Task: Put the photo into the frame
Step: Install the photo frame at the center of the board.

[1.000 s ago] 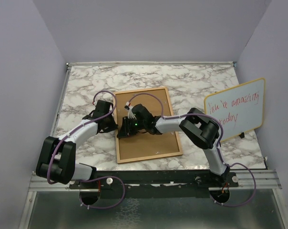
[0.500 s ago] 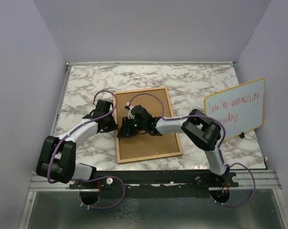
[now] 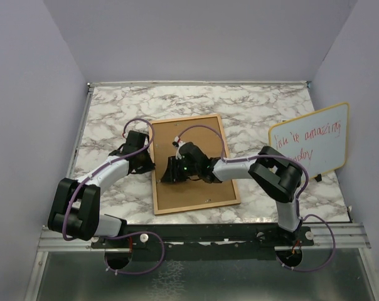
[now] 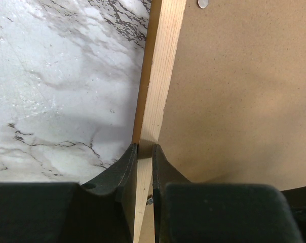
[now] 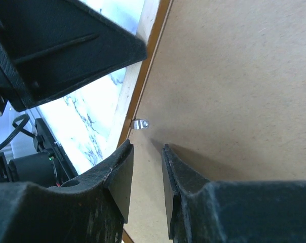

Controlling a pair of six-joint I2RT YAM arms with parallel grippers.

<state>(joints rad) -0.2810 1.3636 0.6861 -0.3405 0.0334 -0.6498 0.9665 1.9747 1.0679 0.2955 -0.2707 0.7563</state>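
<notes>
A: We log the frame (image 3: 196, 191) lying back-up on the marble surface (image 3: 258, 106). The left end effector (image 4: 144, 151) pinches its pale wooden left rim, likely to steady it.

B: Agreed. The right end effector (image 5: 147, 152) hovers over the frame's back beside a small metal clip (image 5: 140, 123), fingers a little apart with nothing between. We judge the clip is its target.

A: And the photo?

B: We see it in no view. It is possibly under the backing.

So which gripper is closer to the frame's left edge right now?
Left. The left gripper is clamped on the frame's left rim; the right gripper is just inside that rim, over the frame's back, jaws apart.
</notes>
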